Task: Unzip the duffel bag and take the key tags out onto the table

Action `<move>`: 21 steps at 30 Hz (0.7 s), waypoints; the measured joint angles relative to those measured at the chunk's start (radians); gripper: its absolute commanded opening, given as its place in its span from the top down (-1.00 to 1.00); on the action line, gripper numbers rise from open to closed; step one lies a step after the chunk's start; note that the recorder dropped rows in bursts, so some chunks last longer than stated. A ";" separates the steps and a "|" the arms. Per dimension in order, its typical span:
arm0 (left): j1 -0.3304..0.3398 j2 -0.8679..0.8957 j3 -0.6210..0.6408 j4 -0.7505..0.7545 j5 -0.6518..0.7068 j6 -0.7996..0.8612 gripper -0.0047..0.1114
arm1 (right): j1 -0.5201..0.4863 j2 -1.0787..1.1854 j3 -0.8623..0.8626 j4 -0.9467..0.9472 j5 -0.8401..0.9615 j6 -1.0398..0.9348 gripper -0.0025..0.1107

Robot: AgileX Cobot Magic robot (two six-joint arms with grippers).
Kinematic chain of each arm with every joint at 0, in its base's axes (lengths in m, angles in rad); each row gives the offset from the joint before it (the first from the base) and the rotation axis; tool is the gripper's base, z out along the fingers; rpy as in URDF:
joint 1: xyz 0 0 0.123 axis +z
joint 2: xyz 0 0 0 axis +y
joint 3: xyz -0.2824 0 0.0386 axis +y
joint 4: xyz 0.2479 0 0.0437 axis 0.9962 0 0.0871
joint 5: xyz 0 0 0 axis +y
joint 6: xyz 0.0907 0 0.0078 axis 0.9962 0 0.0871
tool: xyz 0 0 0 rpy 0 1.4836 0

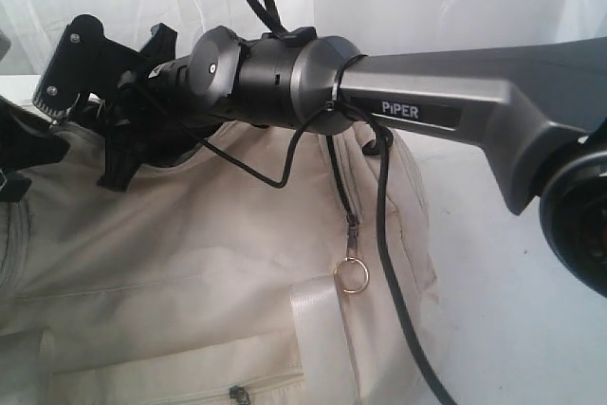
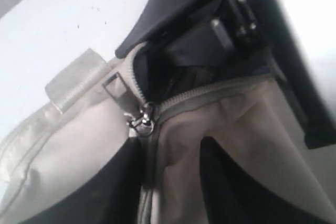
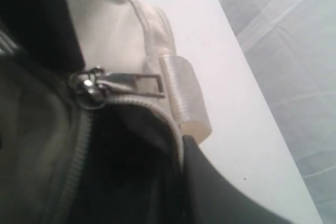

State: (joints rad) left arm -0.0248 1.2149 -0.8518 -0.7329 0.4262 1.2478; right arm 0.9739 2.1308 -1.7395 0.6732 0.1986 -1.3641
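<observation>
The cream duffel bag (image 1: pixel 190 263) fills the lower left of the exterior view, and a metal ring pull (image 1: pixel 354 276) hangs on its side. Its top zipper is partly open, with the slider (image 2: pixel 143 120) at the end of a dark gap (image 3: pixel 126 171). My right gripper is shut on a fold of bag fabric just behind the slider. My left gripper (image 1: pixel 81 139) reaches across to the opening with its fingers spread. Both fingers are in the air near the slider. The key tags are hidden.
The white table (image 1: pixel 493 263) extends to the right of the bag. A pale webbing strap loop (image 3: pixel 184 98) sits beside the zipper end. A black cable (image 1: pixel 394 263) from the right arm hangs down over the bag. White curtain behind.
</observation>
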 measured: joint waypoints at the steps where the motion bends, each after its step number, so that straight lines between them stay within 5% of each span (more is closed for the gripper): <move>1: 0.000 -0.008 0.000 -0.033 0.000 0.042 0.20 | -0.002 0.000 0.000 0.000 0.000 0.001 0.96; 8: 0.000 -0.021 0.000 -0.102 -0.024 0.167 0.20 | -0.002 -0.001 0.000 0.000 -0.007 0.002 0.96; 16: 0.000 -0.021 0.000 -0.076 -0.214 0.185 0.20 | -0.002 -0.001 0.000 0.000 -0.009 0.002 0.96; 21: 0.000 -0.021 0.000 -0.028 -0.179 0.199 0.20 | -0.002 -0.001 0.000 0.000 -0.009 0.002 0.96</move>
State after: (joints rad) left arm -0.0248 1.1939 -0.8518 -0.7607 0.2473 1.4472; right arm 0.9715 2.1301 -1.7395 0.6732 0.1898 -1.3617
